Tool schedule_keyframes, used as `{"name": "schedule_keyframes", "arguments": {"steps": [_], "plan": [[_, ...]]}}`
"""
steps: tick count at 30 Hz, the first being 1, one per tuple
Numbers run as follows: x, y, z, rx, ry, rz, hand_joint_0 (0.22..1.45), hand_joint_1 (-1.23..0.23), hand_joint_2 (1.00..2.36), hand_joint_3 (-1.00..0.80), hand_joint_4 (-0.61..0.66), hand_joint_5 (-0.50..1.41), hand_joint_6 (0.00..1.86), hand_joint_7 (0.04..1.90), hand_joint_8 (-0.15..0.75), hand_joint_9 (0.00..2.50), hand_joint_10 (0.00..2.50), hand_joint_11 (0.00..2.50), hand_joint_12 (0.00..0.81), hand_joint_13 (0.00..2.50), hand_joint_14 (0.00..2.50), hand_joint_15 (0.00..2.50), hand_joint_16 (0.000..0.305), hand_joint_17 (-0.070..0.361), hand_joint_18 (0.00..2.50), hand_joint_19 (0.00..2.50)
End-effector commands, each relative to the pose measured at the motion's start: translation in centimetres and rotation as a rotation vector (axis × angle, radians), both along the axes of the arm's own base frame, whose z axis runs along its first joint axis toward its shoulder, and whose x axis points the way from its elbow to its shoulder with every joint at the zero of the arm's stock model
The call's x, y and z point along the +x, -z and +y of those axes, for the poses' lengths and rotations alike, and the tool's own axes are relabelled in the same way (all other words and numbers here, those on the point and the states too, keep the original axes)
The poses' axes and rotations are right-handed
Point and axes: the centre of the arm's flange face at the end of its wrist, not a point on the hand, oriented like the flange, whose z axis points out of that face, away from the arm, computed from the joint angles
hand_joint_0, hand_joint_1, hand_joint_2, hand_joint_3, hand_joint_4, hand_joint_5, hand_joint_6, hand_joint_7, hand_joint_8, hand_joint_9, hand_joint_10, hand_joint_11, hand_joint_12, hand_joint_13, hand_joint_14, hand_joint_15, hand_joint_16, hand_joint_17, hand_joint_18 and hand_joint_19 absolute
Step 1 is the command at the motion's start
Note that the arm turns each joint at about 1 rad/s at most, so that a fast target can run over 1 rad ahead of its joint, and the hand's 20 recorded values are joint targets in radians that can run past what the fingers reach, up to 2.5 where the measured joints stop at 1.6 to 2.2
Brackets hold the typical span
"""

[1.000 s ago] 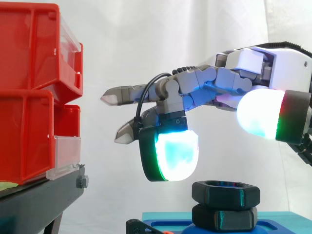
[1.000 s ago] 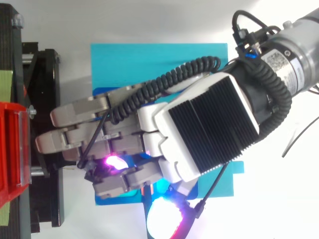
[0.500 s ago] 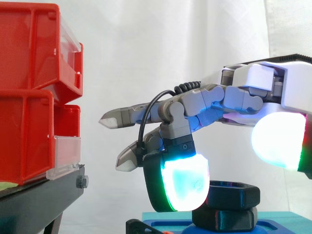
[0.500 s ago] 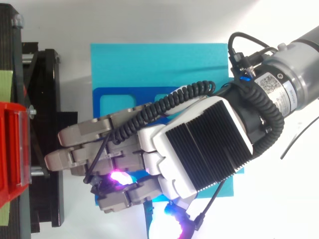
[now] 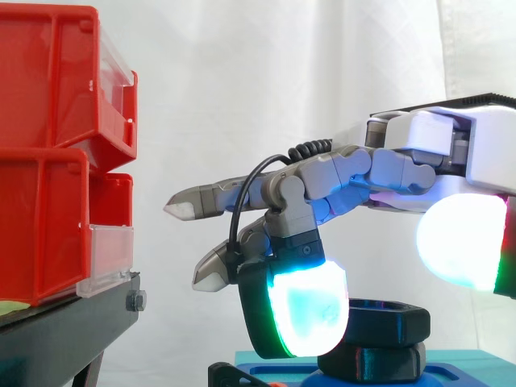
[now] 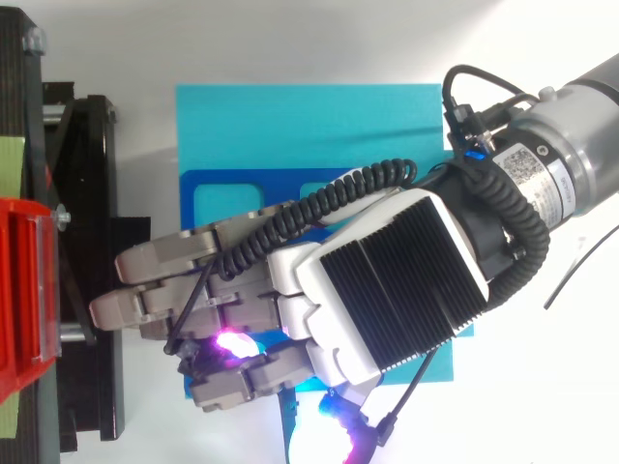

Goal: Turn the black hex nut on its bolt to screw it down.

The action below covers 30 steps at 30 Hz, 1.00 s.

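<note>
Black hex nut sits atop a second black hex piece on the blue base, beneath my hand. I read the hand as mostly spread, grasping nothing: one finger bends down, its cyan pad at the nut's left side, and the thumb pad hangs higher.

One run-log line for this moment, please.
black hex nut: on lower black hex piece, cyan base plate | robot hand: open, above nut | grasp: none
</note>
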Motion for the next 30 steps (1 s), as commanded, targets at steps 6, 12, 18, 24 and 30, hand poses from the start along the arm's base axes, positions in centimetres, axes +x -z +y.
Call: {"name": "schedule_keyframes", "arguments": {"steps": [6,12,18,24,30], "plan": [[-0.1,0.2,-0.5,-0.002,0.004,0.002,0.51,-0.16,1.00,-0.50,0.22,-0.07,0.50,1.48,0.304,0.61,0.01,0.18,0.339,0.29,0.00,0.01,0.045,0.100,0.13,0.21],[0.0,0.9,-1.0,-0.001,0.000,0.008,0.51,-0.16,1.00,-0.50,0.22,-0.07,0.50,1.49,0.305,0.61,0.01,0.18,0.338,0.29,0.00,0.02,0.045,0.100,0.13,0.22],[0.0,0.9,-1.4,-0.002,0.007,0.004,0.51,-0.16,1.00,-0.50,0.22,-0.07,0.50,1.50,0.303,0.61,0.01,0.18,0.339,0.29,0.00,0.01,0.045,0.101,0.13,0.22],[-0.1,0.9,-2.1,-0.003,0.010,0.003,0.51,-0.16,1.00,-0.50,0.22,-0.07,0.50,1.50,0.303,0.61,0.01,0.18,0.339,0.29,0.00,0.01,0.045,0.101,0.13,0.22],[-0.2,0.8,-2.8,-0.005,0.004,-0.011,0.51,-0.16,1.00,-0.50,0.21,-0.07,0.52,1.48,0.305,0.62,0.01,0.18,0.338,0.29,0.00,0.01,0.045,0.100,0.13,0.22]]}}
